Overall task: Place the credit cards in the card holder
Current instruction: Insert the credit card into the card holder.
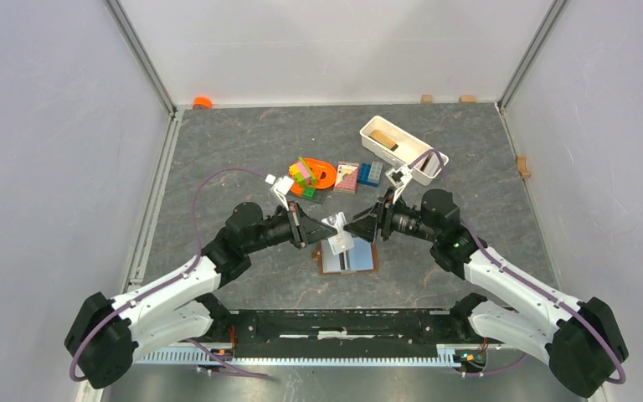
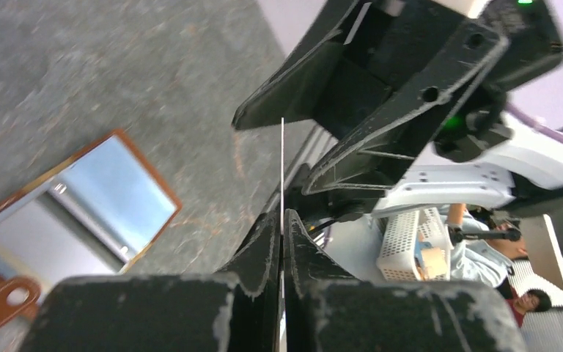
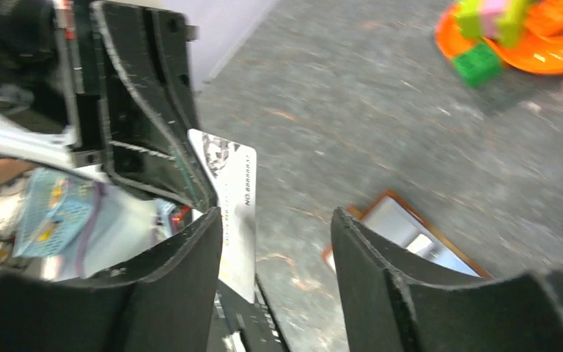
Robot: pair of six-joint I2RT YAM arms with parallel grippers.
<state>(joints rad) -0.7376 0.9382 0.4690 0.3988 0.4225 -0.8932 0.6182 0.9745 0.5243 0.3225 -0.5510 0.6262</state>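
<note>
The left claw [image 2: 282, 220] is pressed together on a thin white card [image 2: 282, 169], pinching one edge so that the card lies roughly flat in the air above the table [image 1: 243, 151], just over the card holder [image 1: 348, 270]. The right claw [image 3: 275, 216] faces it tip to tip with its fingers spread; the free end of the card reaches into the gap, close beside one finger, though whether it touches that finger cannot be told. In the right wrist view the card's face is white with a line of small print along one side and a dark picture at the top. The card holder lies open and flat on the table between the two arms, brown rim outward, with a light blue card [image 1: 356, 254] in it. Farther back sit an orange ring [image 1: 325, 174] with coloured bricks, a pink-and-white block [image 1: 347, 176], blue bricks [image 1: 370, 173] and a white tray [image 1: 419, 172]
</note>
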